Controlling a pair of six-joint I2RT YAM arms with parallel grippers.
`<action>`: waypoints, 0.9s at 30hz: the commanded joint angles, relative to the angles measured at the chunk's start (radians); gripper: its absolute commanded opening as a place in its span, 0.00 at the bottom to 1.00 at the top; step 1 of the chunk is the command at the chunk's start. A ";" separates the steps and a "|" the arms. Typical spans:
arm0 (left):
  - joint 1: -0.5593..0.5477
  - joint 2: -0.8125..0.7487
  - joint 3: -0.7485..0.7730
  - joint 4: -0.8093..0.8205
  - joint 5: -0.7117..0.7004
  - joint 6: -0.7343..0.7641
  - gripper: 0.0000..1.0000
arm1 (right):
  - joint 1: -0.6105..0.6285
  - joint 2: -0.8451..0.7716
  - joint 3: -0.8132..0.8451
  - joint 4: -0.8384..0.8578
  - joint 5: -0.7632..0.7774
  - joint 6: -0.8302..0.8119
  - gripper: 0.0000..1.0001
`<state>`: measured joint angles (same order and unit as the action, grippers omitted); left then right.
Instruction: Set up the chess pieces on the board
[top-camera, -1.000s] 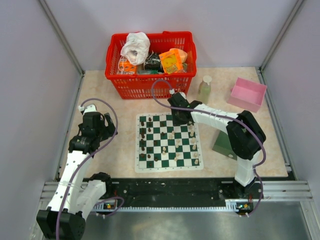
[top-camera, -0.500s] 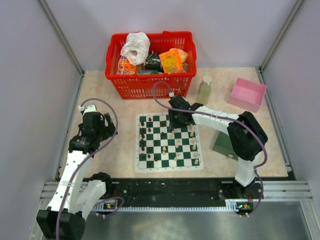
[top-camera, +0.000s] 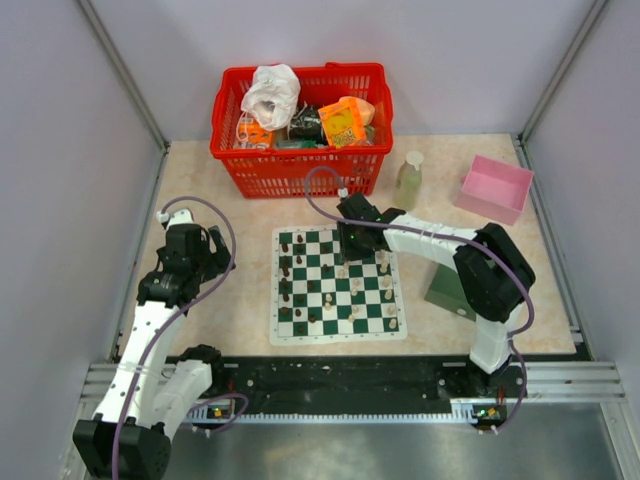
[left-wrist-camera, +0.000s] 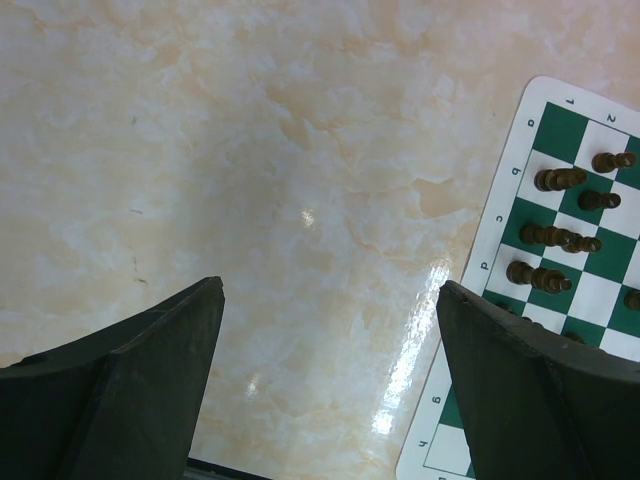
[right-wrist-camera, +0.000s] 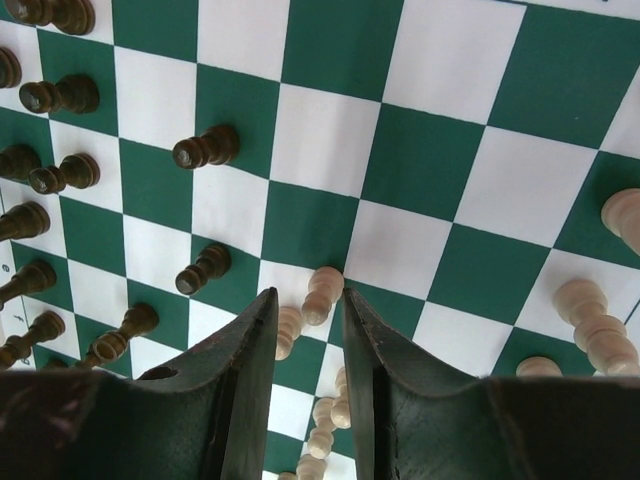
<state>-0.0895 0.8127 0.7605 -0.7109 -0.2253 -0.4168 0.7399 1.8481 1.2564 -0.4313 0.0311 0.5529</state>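
Chess piece (right-wrist-camera: 324, 285) (cream) between right claw (right-wrist-camera: 308, 298) tips, on checkered board (right-wrist-camera: 420, 160)

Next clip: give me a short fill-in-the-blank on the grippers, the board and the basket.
1. The left gripper is open above bare table, to the ____ of the board.
2. The basket behind the board is ____.
3. The piece showing between the right gripper's fingertips is ____.

Missing words: left; red; cream.
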 joint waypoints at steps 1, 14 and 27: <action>-0.001 0.002 -0.003 0.033 -0.008 0.004 0.93 | 0.018 -0.023 0.005 0.003 0.020 -0.002 0.31; -0.001 0.000 -0.003 0.033 -0.008 0.004 0.93 | 0.029 0.002 0.029 -0.026 0.046 -0.010 0.27; -0.001 -0.001 -0.003 0.034 -0.008 0.004 0.93 | 0.030 0.005 0.035 -0.026 0.032 -0.016 0.24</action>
<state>-0.0895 0.8146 0.7601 -0.7109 -0.2253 -0.4171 0.7582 1.8481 1.2568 -0.4614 0.0586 0.5495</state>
